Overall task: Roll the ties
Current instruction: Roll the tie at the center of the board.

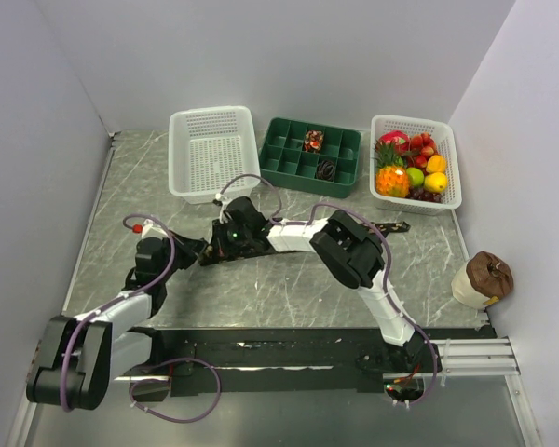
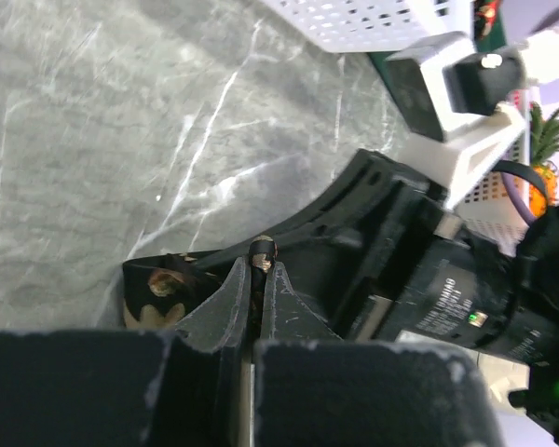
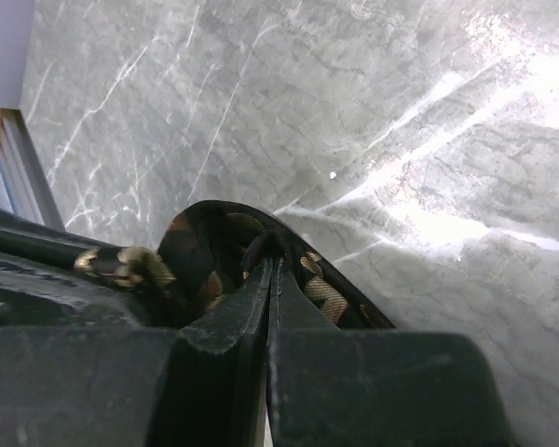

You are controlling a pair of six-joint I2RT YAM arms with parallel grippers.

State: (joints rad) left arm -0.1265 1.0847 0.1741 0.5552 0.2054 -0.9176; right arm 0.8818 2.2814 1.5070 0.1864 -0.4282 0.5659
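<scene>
In front of the green divided tray point(image 1: 279, 130) and off to its left, nearest the arm bases, the left jaws are pinched tight on one end of the dark, tan-patterned tie point(image 3: 319, 291). Just beyond, a little closer to the tray, the right jaws are clamped on a looped fold of that tie. The rest of it trails flat across the marble worktop point(image 1: 261, 289) toward the tray's right front corner. Inside the tray a dark coil point(image 1: 325, 169) sits in a nearer compartment and a reddish coil point(image 1: 313, 141) in one behind. A white basket point(image 1: 212, 154) stands left of the tray and a fruit basket point(image 1: 449, 158) right of it.
</scene>
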